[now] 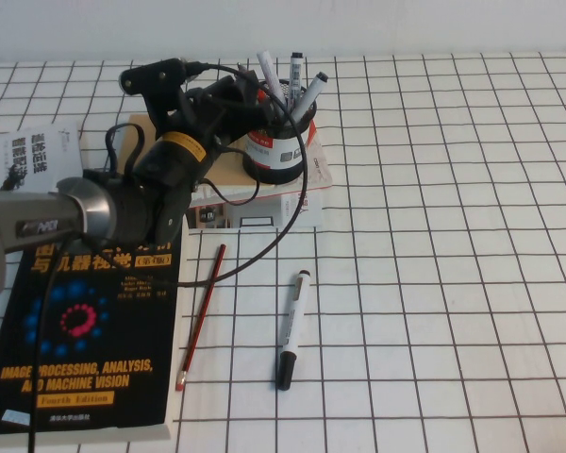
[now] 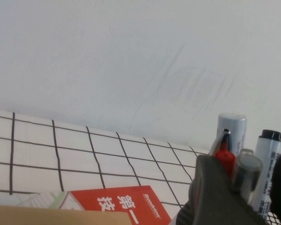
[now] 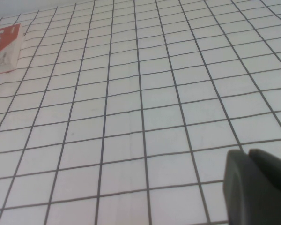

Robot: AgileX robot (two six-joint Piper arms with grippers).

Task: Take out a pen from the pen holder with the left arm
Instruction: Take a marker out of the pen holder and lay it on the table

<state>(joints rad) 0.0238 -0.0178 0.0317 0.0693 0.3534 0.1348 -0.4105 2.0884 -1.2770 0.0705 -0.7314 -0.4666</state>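
Note:
A black mesh pen holder (image 1: 281,153) with a red and white label stands on a flat box at the back of the table, with several markers (image 1: 294,74) sticking out. My left gripper (image 1: 262,99) is at the holder's top on its left side. In the left wrist view my left gripper (image 2: 247,163) is open, and its fingers (image 2: 215,187) stand either side of a grey-capped pen (image 2: 246,174) and a white marker (image 2: 268,154). A red-capped pen (image 2: 225,157) is just behind one finger. My right gripper (image 3: 253,161) is shut above bare table and holds nothing.
A red pencil (image 1: 201,316) and a black-capped white marker (image 1: 293,328) lie on the gridded tablecloth in front of the holder. A large dark book (image 1: 75,349) lies at the front left under my left arm. A red and white box (image 2: 131,206) supports the holder.

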